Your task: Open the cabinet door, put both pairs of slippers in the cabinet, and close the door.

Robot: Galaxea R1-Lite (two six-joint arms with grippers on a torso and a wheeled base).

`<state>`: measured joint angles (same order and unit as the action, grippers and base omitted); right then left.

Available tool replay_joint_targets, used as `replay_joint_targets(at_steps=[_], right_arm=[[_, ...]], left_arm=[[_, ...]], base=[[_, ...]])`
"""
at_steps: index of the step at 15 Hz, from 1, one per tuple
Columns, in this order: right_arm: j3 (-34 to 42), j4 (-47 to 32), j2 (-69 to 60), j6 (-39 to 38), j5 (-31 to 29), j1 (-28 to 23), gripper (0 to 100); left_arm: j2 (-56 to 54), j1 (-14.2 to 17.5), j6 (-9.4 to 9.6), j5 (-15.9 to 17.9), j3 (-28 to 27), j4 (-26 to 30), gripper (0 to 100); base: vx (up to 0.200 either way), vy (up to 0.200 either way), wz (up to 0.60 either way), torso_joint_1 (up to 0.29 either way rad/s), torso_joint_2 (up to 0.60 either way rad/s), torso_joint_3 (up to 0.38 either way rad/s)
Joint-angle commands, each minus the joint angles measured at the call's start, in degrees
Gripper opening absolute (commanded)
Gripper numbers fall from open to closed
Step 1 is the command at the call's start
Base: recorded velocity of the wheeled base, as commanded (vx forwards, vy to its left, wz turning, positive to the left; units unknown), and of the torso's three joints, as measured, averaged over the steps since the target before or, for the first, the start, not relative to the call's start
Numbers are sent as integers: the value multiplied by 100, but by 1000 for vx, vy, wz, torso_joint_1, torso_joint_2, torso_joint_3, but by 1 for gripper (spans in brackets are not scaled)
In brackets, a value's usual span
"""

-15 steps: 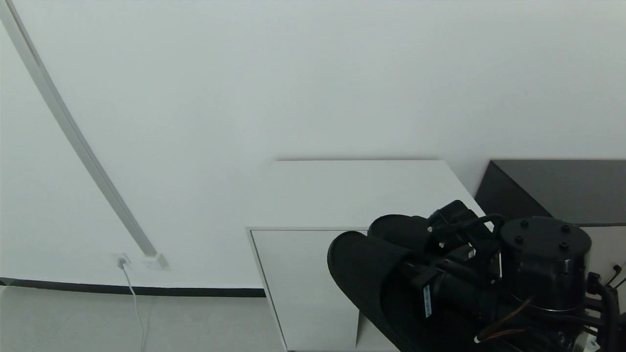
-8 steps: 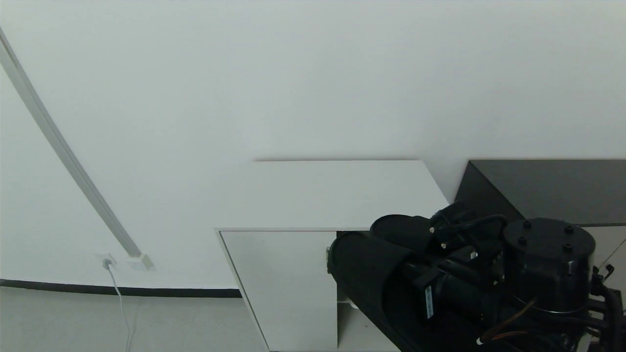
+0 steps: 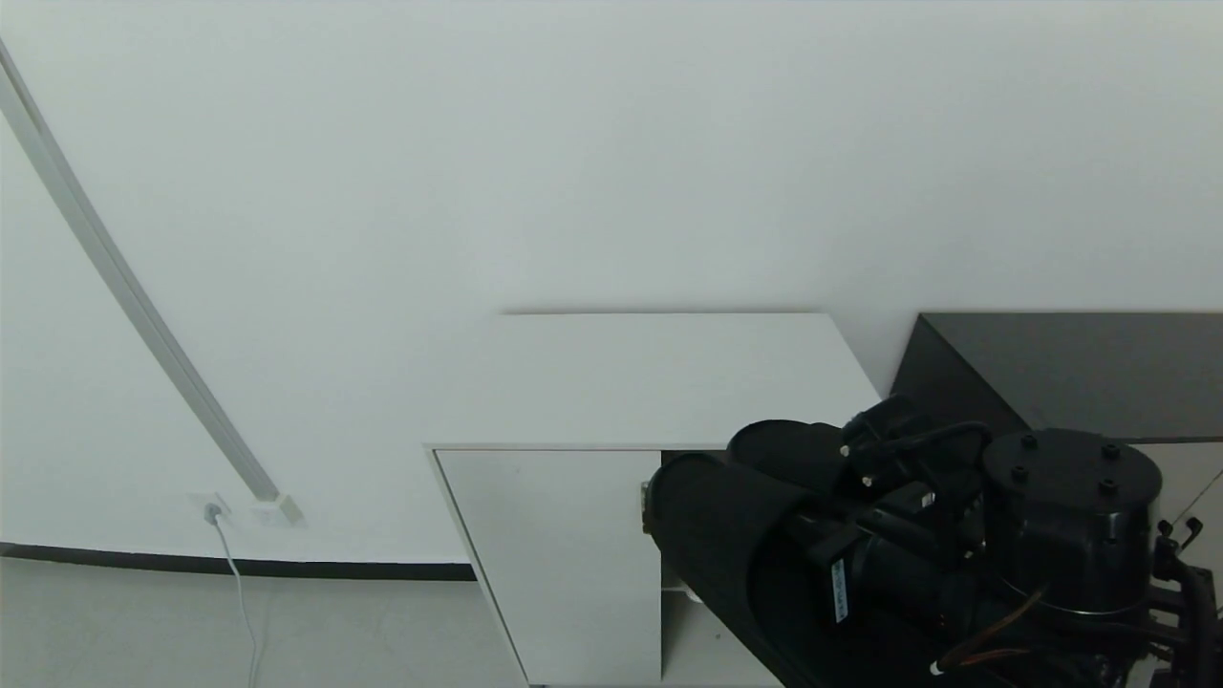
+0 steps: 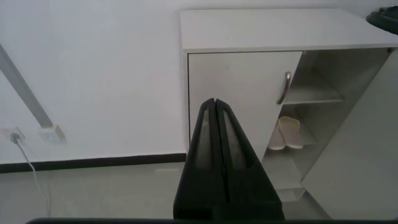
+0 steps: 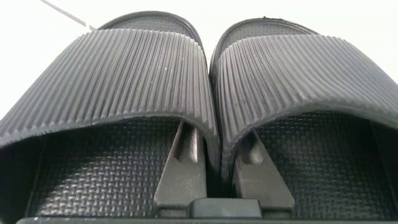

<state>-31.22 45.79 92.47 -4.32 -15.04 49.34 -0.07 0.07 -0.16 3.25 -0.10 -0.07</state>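
A: Gripping the pair of black slippers (image 3: 726, 535) with the right gripper (image 5: 219, 146), fingers (image 5: 183, 168) tucked under the ribbed straps and pinching the two inner edges together. Held up in the air, just in front of the white cabinet (image 3: 650, 382).

B: Over to the left gripper (image 4: 215, 109): pressed fully closed, with nothing between. Hovering above the floor, facing the cabinet front, well apart from it.

A: Looking at the cabinet itself: left door (image 4: 239, 99) flush, handle (image 4: 285, 87) right by the opening; right door (image 4: 367, 143) swung wide.

B: And sitting inside on a lower shelf (image 4: 314, 138), side by side: the pale slippers (image 4: 286, 132).
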Motion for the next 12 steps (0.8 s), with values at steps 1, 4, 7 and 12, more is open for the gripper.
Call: replay_joint_targets(at_steps=[1, 4, 7, 12], right_arm=[[2, 0, 8, 1, -7, 6, 0], [19, 0, 17, -8, -69, 6, 0], [37, 0, 35, -8, -69, -3, 0], [63, -8, 52, 10, -78, -3, 0]], left_arm=[[7, 1, -2, 0, 1, -1, 0], [7, 1, -2, 0, 1, -1, 0], [7, 1, -2, 0, 1, -1, 0], [7, 1, -2, 0, 1, -1, 0]], base=[[0, 0, 0, 0, 0, 0], [-67, 0, 0, 1, 1, 1], [-200, 0, 0, 7, 6, 1], [-160, 0, 0, -4, -1, 0]])
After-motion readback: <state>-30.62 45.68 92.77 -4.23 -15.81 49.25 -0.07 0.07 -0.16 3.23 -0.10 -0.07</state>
